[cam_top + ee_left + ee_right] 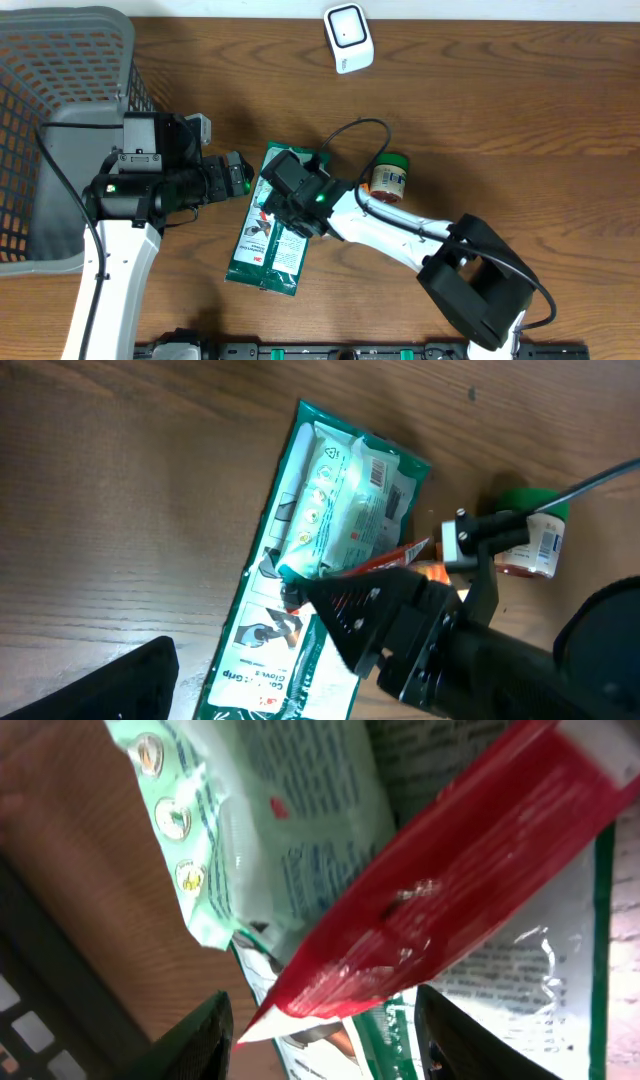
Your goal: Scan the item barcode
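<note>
Barcode not scanned yet. Right gripper [325, 1002] straddled red packet [450, 870] over green pack [262, 262], grip unclear. Left gripper [238, 178] gaped empty. Scanner [348, 38] well apart.

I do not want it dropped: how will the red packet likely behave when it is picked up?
The red packet looks like thin, creased film, so it will probably sag rather than stay stiff. Its glossy surface may slip in a light grip. It seems flat, so it is likely light for its size.
</note>
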Motion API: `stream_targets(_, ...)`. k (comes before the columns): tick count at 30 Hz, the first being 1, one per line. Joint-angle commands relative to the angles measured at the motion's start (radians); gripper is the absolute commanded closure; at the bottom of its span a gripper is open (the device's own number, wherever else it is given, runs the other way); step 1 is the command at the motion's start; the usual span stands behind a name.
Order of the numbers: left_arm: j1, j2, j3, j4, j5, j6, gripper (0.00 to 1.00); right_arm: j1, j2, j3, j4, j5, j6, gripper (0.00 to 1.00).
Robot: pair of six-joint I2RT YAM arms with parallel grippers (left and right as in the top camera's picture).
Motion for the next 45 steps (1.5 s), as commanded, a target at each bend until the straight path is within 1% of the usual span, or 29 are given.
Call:
stream_targets(1,0.004,0.0,0.015,-0.002,0.009,0.003,0.06,0.024,0.007,-0.007,-0.004,0.07,0.014,0.46)
stream_targets(13,0.004,0.0,0.015,-0.002,0.009,0.003,0.06,0.044,0.007,-0.014,-0.02,0.111,0.021,0.48)
stream_targets(18,0.004,0.0,0.015,-0.002,0.009,0.003,0.06,0.044,0.007,-0.024,-0.018,0.123,0.022,0.48)
stream_targets(20,0.004,0.0,0.015,-0.002,0.009,0.002,0.06,0.044,0.007,-0.024,-0.019,0.122,0.021,0.51)
stream_targets(22,0.004,0.0,0.015,-0.002,0.009,0.003,0.06,0.044,0.007,-0.024,-0.023,0.122,0.002,0.6)
stream_targets(24,0.004,0.0,0.015,-0.002,0.009,0.003,0.06,0.044,0.006,-0.024,-0.024,0.112,-0.046,0.69)
stream_targets(26,0.004,0.0,0.015,-0.002,0.009,0.003,0.06,0.044,0.006,-0.024,-0.024,0.094,-0.1,0.75)
stream_targets(30,0.004,0.0,0.015,-0.002,0.009,0.003,0.05,0.041,0.004,-0.024,-0.034,0.065,-0.236,0.99)
stream_targets(34,0.004,0.0,0.015,-0.002,0.009,0.003,0.06,0.04,-0.012,-0.024,-0.082,0.05,-0.326,0.99)
stream_targets(39,0.004,0.0,0.015,-0.002,0.009,0.003,0.06,0.04,-0.077,-0.024,-0.138,0.057,-0.494,0.99)
stream_targets(41,0.004,0.0,0.015,-0.002,0.009,0.003,0.06,0.04,-0.114,-0.024,-0.137,0.058,-0.605,0.99)
stream_targets(45,0.004,0.0,0.015,-0.002,0.009,0.003,0.06,0.04,-0.177,-0.024,-0.143,0.058,-0.877,0.99)
